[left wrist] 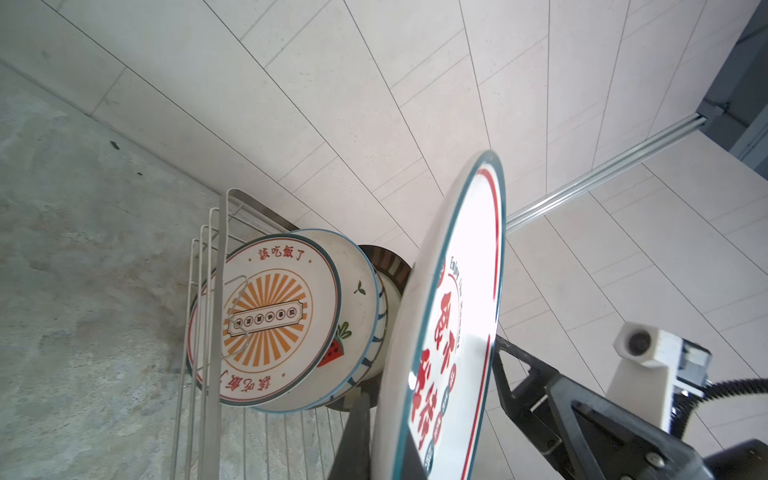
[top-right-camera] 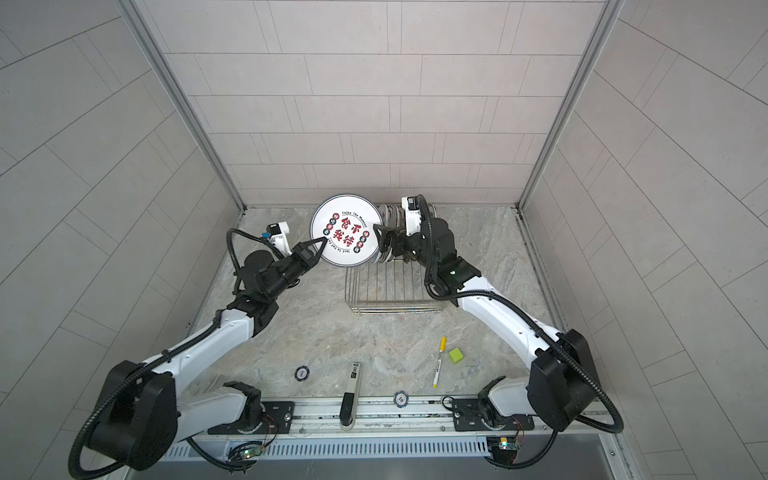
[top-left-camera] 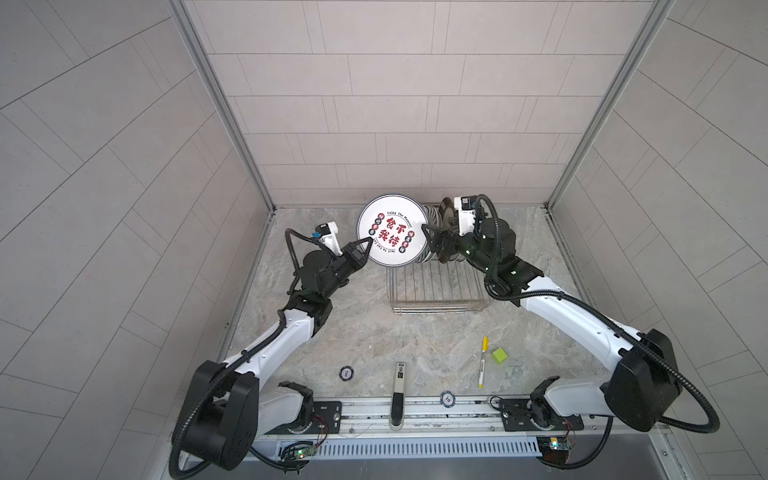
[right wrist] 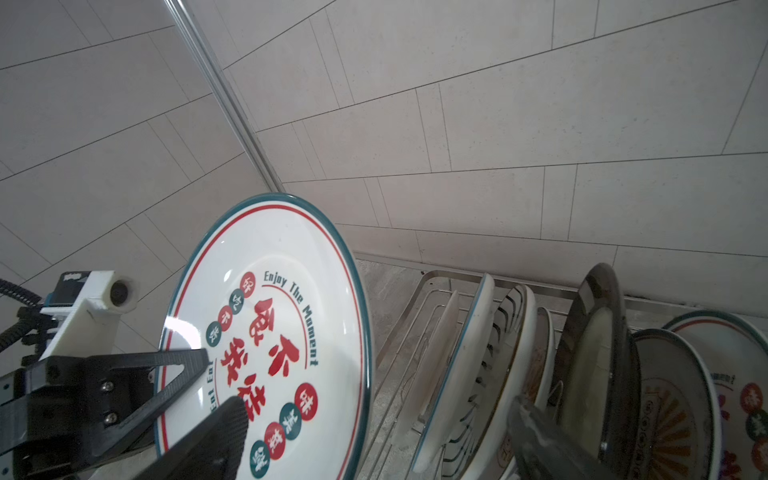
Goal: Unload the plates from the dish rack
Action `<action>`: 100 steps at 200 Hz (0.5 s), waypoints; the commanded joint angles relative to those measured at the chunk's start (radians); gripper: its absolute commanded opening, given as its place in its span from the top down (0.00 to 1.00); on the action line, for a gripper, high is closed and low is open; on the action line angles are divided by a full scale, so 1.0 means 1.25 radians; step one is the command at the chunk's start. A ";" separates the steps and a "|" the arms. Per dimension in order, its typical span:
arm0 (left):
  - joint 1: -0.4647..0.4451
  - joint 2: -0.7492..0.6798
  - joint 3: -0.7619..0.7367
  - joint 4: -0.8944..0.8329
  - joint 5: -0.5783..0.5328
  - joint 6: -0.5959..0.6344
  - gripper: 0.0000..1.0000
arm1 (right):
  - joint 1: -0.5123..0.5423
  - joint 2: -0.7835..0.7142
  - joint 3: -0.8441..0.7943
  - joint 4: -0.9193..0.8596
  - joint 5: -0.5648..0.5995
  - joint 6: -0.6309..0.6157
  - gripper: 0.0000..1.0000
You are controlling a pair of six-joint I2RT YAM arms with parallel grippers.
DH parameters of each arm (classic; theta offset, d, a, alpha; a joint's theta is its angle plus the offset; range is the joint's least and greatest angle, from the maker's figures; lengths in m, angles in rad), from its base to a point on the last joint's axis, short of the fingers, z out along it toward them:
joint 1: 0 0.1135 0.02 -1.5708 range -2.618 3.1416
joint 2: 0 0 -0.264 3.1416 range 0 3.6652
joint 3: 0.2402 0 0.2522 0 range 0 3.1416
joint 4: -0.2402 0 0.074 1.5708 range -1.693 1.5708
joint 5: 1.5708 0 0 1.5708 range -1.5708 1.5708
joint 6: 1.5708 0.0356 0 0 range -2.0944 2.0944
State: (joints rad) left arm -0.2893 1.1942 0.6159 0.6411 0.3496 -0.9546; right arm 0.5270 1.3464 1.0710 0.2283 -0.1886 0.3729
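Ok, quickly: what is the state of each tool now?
Left tool: closed on the rim of the round white ceramic plate with red characters.
Right tool: open, holding nothing, at that plate's other rim.

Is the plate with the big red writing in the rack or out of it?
Out. The left fingers pinch the plate by its rim, holding it up beside the rack, where other plates stand on edge.

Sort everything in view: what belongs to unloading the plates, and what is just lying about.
Job: held plate, left pincer gripping it, racked plates, rack.
Lying about: chip, chip, yellow pen, green cube, black-and-white bar.
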 commanded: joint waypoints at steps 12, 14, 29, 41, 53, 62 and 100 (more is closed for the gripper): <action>0.027 -0.039 -0.013 0.049 -0.024 -0.031 1.00 | 0.032 -0.038 -0.009 0.009 0.013 -0.073 0.01; 0.028 -0.040 -0.013 0.048 -0.022 -0.032 1.00 | 0.033 -0.039 -0.007 0.008 0.012 -0.074 0.01; 0.041 -0.046 -0.019 0.042 -0.027 -0.043 1.00 | 0.041 -0.036 -0.007 0.011 0.007 -0.083 0.02; 0.055 -0.055 -0.023 0.015 -0.045 -0.053 1.00 | 0.050 -0.032 -0.004 0.011 0.007 -0.094 0.02; 0.069 -0.059 -0.030 0.004 -0.051 -0.059 1.00 | 0.060 -0.025 0.006 0.001 0.006 -0.107 0.02; 0.079 -0.060 -0.037 0.008 -0.050 -0.068 1.00 | 0.066 -0.017 0.014 -0.005 0.004 -0.113 0.02; 0.123 -0.046 -0.055 0.024 -0.043 -0.094 1.00 | 0.093 0.025 0.055 -0.029 -0.002 -0.130 0.02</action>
State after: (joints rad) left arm -0.1677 1.1484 0.5537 0.6083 0.3016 -1.0229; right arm 0.6220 1.3460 1.0908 0.2119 -0.1833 0.2459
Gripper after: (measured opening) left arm 0.063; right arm 0.979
